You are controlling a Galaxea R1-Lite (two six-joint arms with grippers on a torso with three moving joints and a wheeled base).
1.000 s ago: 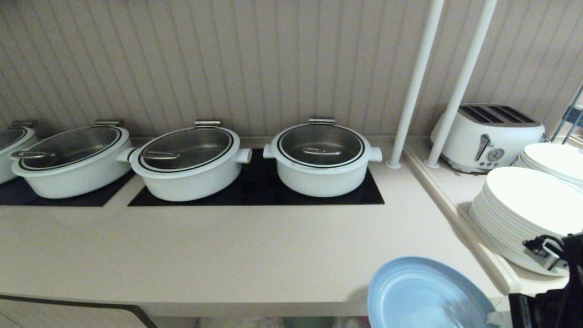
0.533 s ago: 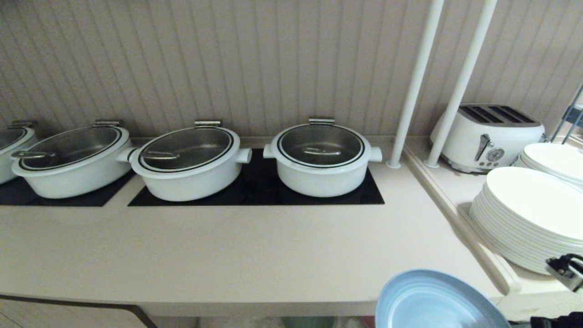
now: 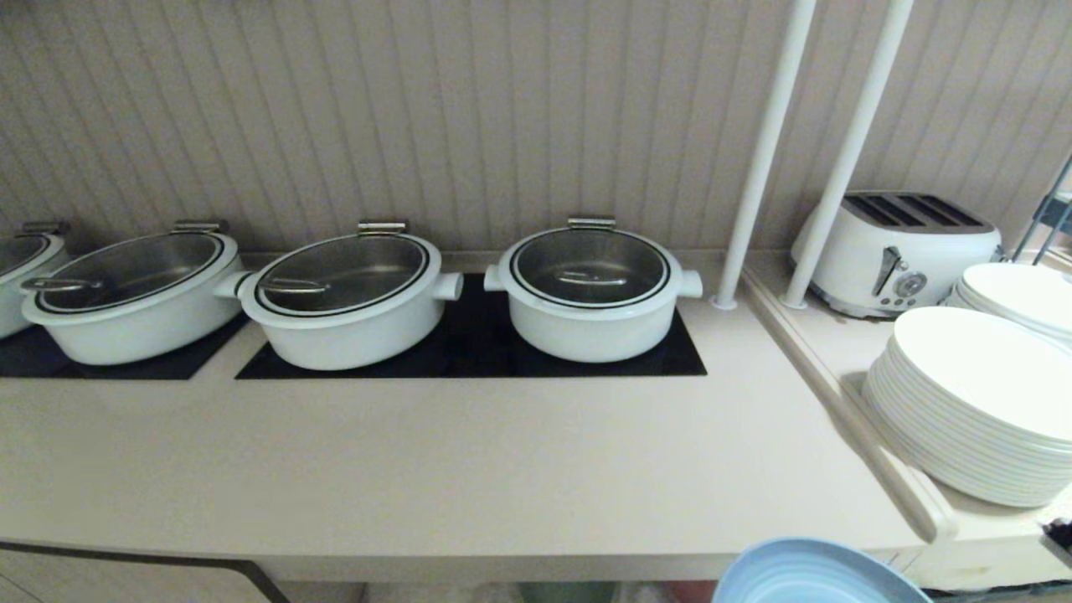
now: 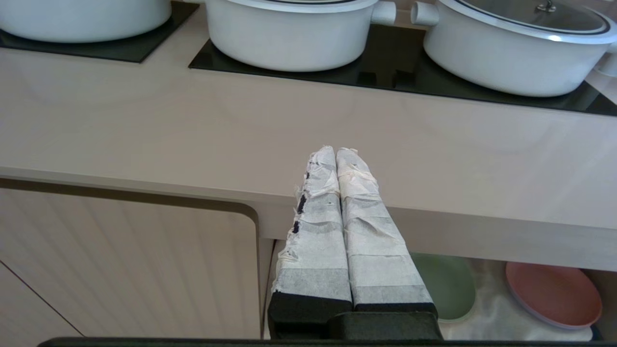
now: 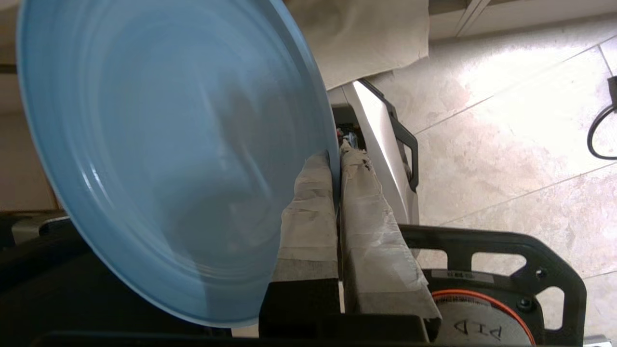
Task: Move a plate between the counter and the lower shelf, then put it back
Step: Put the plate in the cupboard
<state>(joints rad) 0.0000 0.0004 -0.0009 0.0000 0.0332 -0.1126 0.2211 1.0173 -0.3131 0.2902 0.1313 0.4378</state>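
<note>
Beige counter (image 3: 419,469) bears white pots (image 3: 590,289); below its front edge, right pincer (image 5: 336,159) clamps the plate (image 5: 168,144) by its rim.

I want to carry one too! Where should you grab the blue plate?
By its thin raised rim, coming in from the edge. The right gripper does that: one of its fingers lies inside the plate, the other behind. The flat middle offers nothing to pinch.

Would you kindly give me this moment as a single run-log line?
right pincer: shut on plate rim | plate: off counter, below its front edge | left pincer: shut, empty, before counter edge
</note>
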